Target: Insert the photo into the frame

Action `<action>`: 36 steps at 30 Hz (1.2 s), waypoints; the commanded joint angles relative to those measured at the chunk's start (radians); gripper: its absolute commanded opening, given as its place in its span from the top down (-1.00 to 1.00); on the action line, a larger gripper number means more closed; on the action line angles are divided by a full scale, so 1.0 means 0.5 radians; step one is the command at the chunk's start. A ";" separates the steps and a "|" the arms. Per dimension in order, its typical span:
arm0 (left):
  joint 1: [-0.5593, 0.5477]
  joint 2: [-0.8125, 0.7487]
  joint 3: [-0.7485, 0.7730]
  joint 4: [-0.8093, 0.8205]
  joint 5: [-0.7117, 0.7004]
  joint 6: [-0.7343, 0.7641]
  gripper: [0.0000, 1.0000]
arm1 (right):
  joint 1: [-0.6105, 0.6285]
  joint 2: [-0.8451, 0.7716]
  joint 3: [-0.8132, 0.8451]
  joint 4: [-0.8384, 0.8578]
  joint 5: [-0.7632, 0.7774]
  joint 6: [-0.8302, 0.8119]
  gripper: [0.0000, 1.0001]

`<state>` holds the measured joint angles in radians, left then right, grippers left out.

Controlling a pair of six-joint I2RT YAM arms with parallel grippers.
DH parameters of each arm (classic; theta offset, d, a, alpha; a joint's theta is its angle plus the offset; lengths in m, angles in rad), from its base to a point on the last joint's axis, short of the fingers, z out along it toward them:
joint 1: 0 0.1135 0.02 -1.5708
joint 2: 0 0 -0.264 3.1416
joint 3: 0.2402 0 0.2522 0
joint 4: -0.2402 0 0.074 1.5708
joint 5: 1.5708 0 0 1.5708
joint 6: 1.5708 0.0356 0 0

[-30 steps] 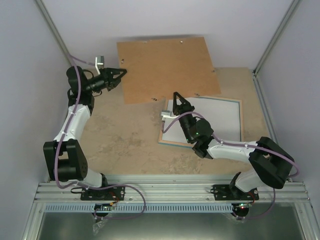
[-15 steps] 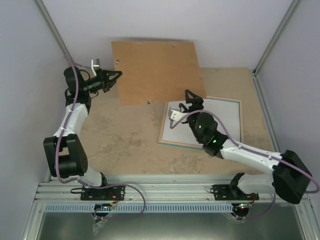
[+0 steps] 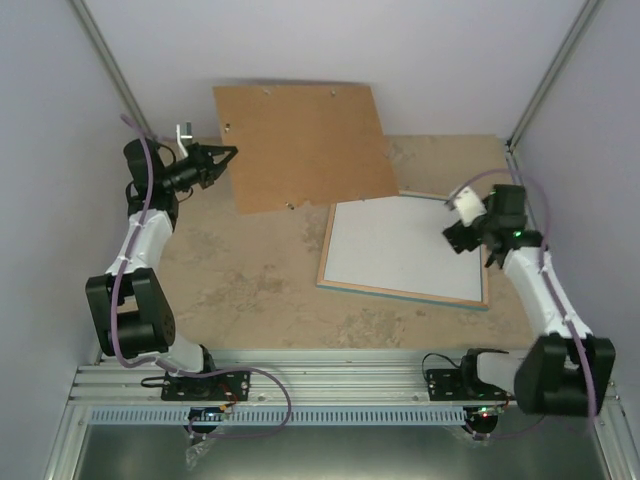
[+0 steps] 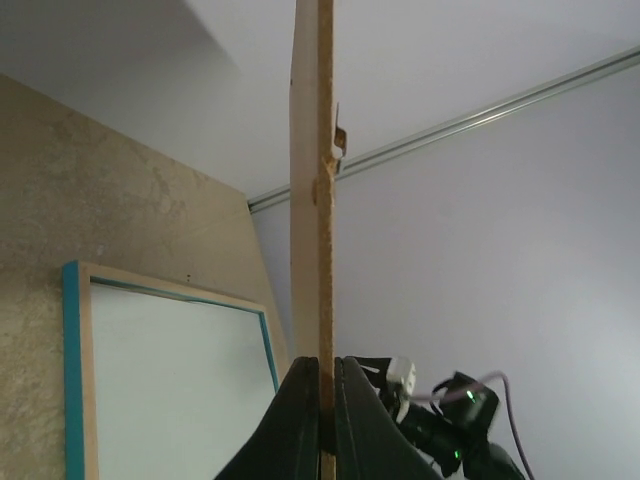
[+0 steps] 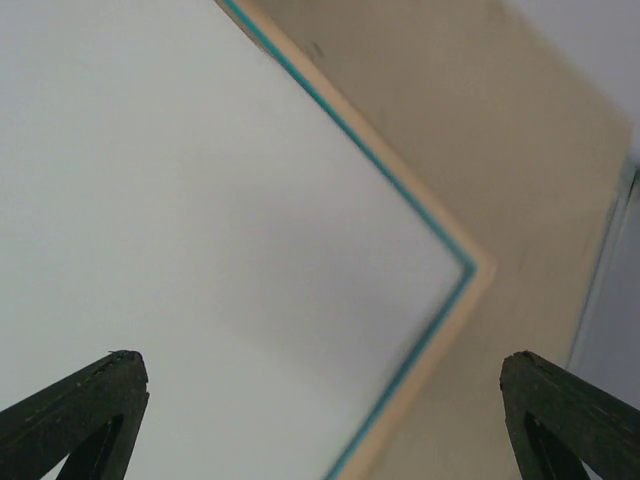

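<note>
The frame (image 3: 400,292) lies flat on the table right of centre, bare wood rim up with a thin turquoise inner line. A plain white surface (image 3: 405,245) fills it; no print shows, so I cannot make out the photo. My right gripper (image 3: 470,245) hovers over the frame's right part, wide open and empty. In the right wrist view its fingers straddle a corner of the frame (image 5: 441,360), gripper (image 5: 322,362) above it. My left gripper (image 3: 222,158) is shut on the left edge of the brown backing board (image 3: 300,140), seen edge-on in the left wrist view (image 4: 310,200) between the jaws (image 4: 322,375).
The lifted backing board overlaps only the frame's far left corner. White enclosure walls and metal posts (image 3: 105,60) close in the table at the back and sides. The frame's rim (image 4: 84,400) and the right arm (image 4: 450,420) show past the board in the left wrist view.
The right gripper opened and swung from the frame's far-left corner over to its right side. The left arm drew the backing board further left, uncovering the frame.
</note>
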<state>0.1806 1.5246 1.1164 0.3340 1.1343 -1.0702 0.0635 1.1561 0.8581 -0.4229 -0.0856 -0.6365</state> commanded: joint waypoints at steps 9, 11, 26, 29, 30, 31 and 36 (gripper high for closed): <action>-0.005 -0.138 -0.048 0.155 0.002 0.030 1.00 | -1.177 1.007 0.505 -0.725 -0.804 0.294 -0.29; -0.005 -0.139 -0.056 0.168 0.000 0.028 1.00 | -1.206 1.105 0.528 -0.699 -0.808 0.347 -0.23; -0.001 -0.126 -0.074 0.179 0.029 0.038 1.00 | -1.148 1.575 0.668 -0.547 -0.958 0.539 0.04; 0.009 -0.127 -0.076 0.186 0.039 0.039 1.00 | -1.104 1.615 0.691 -0.536 -0.983 0.569 0.22; 0.014 -0.126 -0.080 0.185 0.045 0.039 1.00 | -1.085 1.621 0.692 -0.528 -0.988 0.582 0.28; 0.024 -0.126 -0.081 0.185 0.050 0.041 1.00 | -1.064 1.623 0.690 -0.515 -0.993 0.595 0.32; 0.079 -0.113 -0.075 0.180 0.077 0.028 1.00 | -0.886 1.662 0.679 -0.444 -1.023 0.718 0.36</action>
<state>0.1963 1.4982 1.0718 0.3431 1.1397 -1.0515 -0.4465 1.9484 1.2007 -0.6750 -0.5800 -0.3382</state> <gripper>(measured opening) 0.037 0.324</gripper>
